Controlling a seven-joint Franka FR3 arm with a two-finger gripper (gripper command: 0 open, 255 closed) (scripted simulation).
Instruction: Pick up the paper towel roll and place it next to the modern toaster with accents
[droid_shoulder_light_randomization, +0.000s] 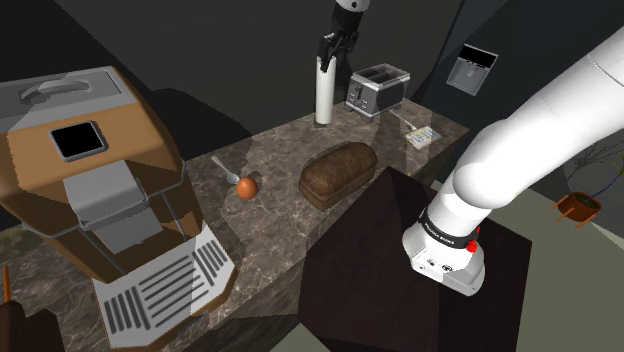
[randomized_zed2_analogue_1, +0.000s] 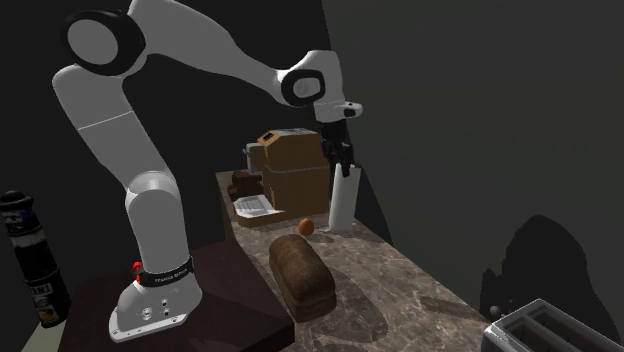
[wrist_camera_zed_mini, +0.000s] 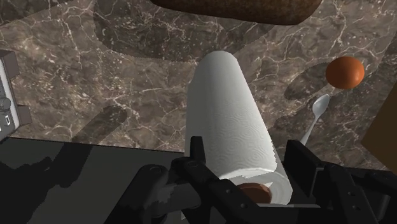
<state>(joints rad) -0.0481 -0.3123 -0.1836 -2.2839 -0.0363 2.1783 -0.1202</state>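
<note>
The white paper towel roll (droid_shoulder_light_randomization: 323, 92) stands upright at the far edge of the marble counter (droid_shoulder_light_randomization: 270, 150), just to the shoulder view's left of the silver two-slot toaster (droid_shoulder_light_randomization: 377, 88). My black gripper (droid_shoulder_light_randomization: 338, 45) comes down from above and is shut on the roll's top end. In the wrist view the roll (wrist_camera_zed_mini: 232, 121) runs away from the hand, and both fingers (wrist_camera_zed_mini: 197, 156) press its sides around the brown core. In the second exterior view the gripper (randomized_zed2_analogue_1: 340, 160) holds the roll (randomized_zed2_analogue_1: 343, 200); the toaster (randomized_zed2_analogue_1: 545, 335) is at the lower right. Whether the roll's bottom touches the counter I cannot tell.
A brown bread loaf (droid_shoulder_light_randomization: 338, 175) lies mid-counter, with an orange ball-like thing (droid_shoulder_light_randomization: 246, 187) and a spoon (droid_shoulder_light_randomization: 224, 170) to its left in the shoulder view. A big brown-and-grey coffee machine (droid_shoulder_light_randomization: 95, 190) stands at the near left. A small packet (droid_shoulder_light_randomization: 420, 135) lies by the toaster.
</note>
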